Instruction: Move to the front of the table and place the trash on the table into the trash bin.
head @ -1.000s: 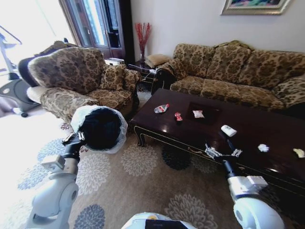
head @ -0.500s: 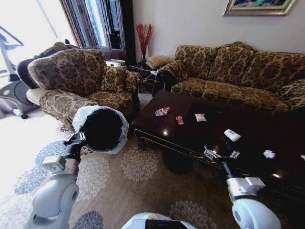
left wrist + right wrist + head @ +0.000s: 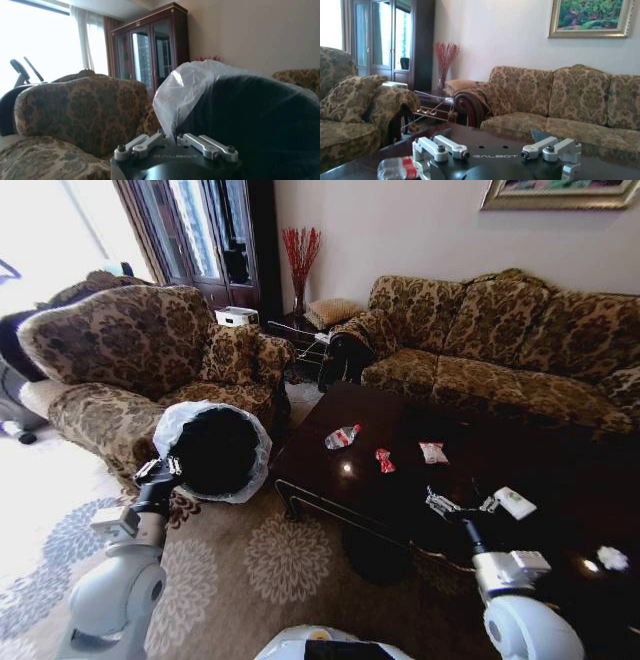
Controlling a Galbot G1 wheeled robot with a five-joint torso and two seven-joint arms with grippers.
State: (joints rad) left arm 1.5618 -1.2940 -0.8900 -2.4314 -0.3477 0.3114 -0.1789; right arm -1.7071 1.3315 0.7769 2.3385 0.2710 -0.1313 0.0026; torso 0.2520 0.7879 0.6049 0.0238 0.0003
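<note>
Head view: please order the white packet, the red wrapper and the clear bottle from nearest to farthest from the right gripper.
Measured from the right gripper, open over the table:
1. White packet, farther back on the table, almost straight beyond the gripper.
2. Red wrapper, to the packet's left.
3. Clear bottle, farthest left, near the table's left end.

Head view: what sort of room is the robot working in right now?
Most likely a home living room: patterned sofas and an armchair surround a dark wood coffee table, with a framed painting on the wall and a glass-door cabinet in the corner.
</note>
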